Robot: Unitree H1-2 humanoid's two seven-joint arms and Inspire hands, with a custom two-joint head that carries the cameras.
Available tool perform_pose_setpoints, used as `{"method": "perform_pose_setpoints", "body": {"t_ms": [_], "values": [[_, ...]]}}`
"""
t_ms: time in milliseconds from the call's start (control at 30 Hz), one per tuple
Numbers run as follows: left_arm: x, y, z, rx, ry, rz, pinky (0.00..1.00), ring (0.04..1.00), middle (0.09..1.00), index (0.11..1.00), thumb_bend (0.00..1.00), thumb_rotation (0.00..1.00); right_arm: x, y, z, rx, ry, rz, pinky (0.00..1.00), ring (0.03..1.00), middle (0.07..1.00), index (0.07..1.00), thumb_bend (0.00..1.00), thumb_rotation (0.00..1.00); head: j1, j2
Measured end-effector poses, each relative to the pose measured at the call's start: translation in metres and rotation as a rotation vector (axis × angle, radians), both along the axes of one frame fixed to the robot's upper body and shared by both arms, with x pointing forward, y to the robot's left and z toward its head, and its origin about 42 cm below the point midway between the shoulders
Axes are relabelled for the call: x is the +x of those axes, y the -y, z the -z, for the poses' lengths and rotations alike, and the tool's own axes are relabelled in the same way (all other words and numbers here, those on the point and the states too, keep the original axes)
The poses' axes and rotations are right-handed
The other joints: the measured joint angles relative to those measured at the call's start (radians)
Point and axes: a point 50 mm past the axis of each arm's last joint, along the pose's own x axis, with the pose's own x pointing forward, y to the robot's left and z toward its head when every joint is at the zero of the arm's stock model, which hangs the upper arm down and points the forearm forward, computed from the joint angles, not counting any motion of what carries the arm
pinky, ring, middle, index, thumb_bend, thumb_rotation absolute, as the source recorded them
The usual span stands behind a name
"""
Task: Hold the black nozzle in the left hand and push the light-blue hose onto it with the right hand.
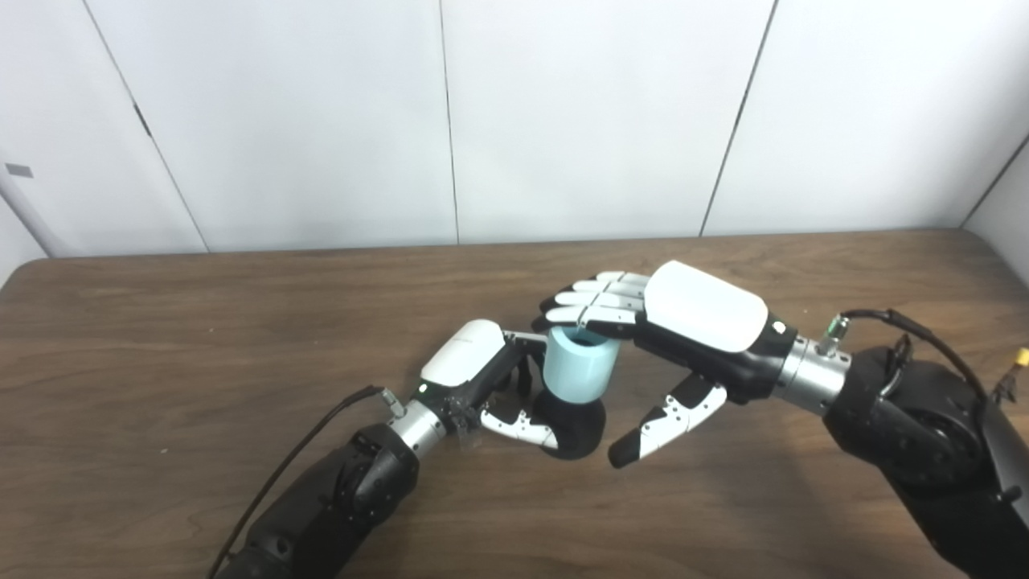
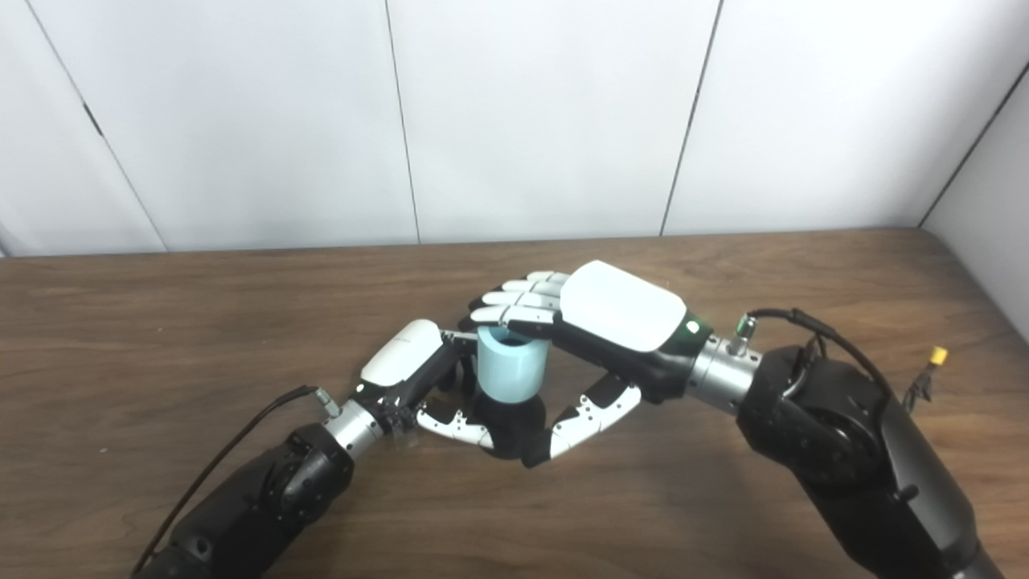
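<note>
One black nozzle (image 1: 572, 425) sits near the middle of the wooden worktop (image 1: 161, 362), with one light-blue hose (image 1: 579, 366) piece upright on top of it. The left hand (image 1: 482, 378) is closed around the nozzle from its left. The right hand (image 1: 683, 338) hovers over the hose's right side, fingers (image 1: 599, 301) spread across its rim, thumb apart, gripping nothing.

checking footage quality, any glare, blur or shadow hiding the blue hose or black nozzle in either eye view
Left eye view: even light, light-blue hose sharp, black nozzle dark and detail-poor. Right eye view: the same, soft shadows on the table, no glare.
</note>
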Motion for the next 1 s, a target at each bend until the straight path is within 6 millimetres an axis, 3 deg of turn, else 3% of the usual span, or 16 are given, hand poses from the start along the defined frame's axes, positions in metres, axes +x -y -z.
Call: {"method": "perform_pose_setpoints", "body": {"t_ms": [400, 800, 1000], "values": [[-0.001, 0.0, 0.001, 0.0, -0.002, 0.001, 0.34, 0.381, 0.499, 0.531, 0.5, 0.0, 0.002, -0.01, -0.001, -0.033, 0.006, -0.022, 0.84, 0.893, 0.851, 0.798, 0.79, 0.84, 0.0, 0.005], [-0.001, -0.001, 0.001, 0.001, -0.004, -0.002, 0.34, 0.385, 0.498, 0.527, 0.5, 0.0, 0.002, -0.023, 0.005, -0.116, 0.038, -0.032, 0.91, 0.95, 0.929, 0.886, 0.8, 0.9, 0.009, 0.014], [-0.001, -0.002, 0.001, 0.0, -0.004, -0.003, 0.34, 0.384, 0.498, 0.529, 0.5, 0.0, 0.002, -0.025, 0.009, -0.152, 0.053, -0.017, 0.96, 0.973, 0.957, 0.916, 0.81, 0.89, 0.011, 0.017]]}}
